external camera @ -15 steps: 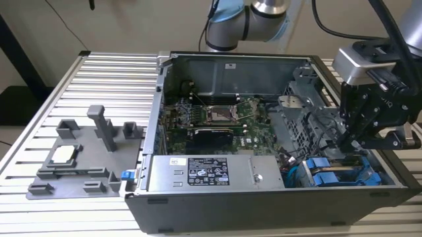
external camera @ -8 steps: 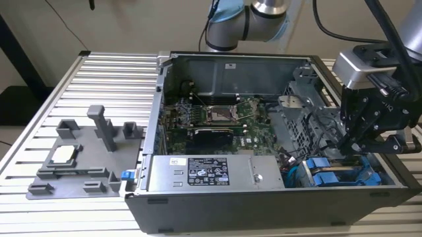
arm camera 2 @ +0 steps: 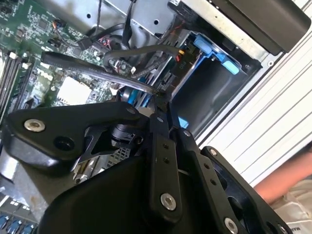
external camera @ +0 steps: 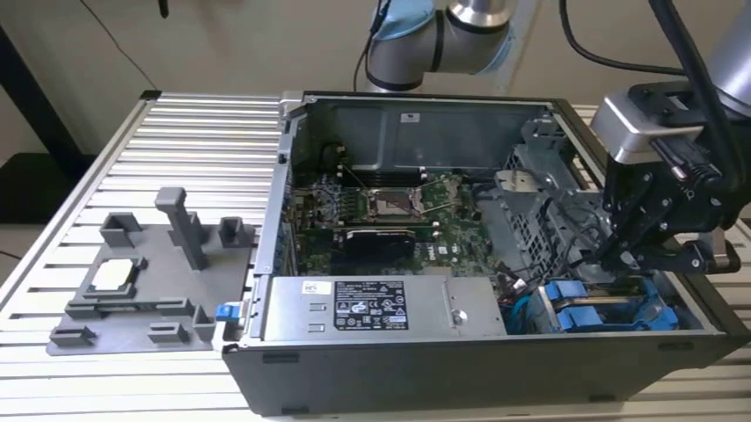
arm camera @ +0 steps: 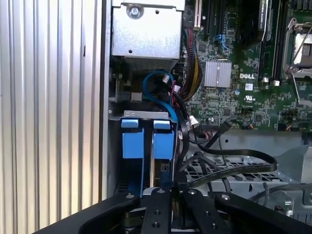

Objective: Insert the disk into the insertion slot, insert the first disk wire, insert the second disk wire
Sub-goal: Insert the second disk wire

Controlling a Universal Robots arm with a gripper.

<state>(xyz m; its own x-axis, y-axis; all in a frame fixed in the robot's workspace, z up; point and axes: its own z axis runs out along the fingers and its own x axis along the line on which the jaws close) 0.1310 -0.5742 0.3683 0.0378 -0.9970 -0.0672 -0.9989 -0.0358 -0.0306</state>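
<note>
So the flat disk in its bright blue plastic bracket (external camera: 599,309) is already sitting down inside the grey sheet-metal drive cage slot (external camera: 657,290), lower right of the exterior view, in the corner of the open black computer case (external camera: 470,369). In the first wrist view the blue bracket tabs (arm camera: 146,139) stand side by side, centre-left of frame. The black gripper (external camera: 634,259) hangs right over that bay, fingers (arm camera: 161,195) pinched narrow on a black wire (arm camera: 229,168) that loops off over the cage. The boxy silver power supply (external camera: 375,308) sits just beside the bay. A grey plastic fixture tray (external camera: 141,281) lies on the table at left.
</note>
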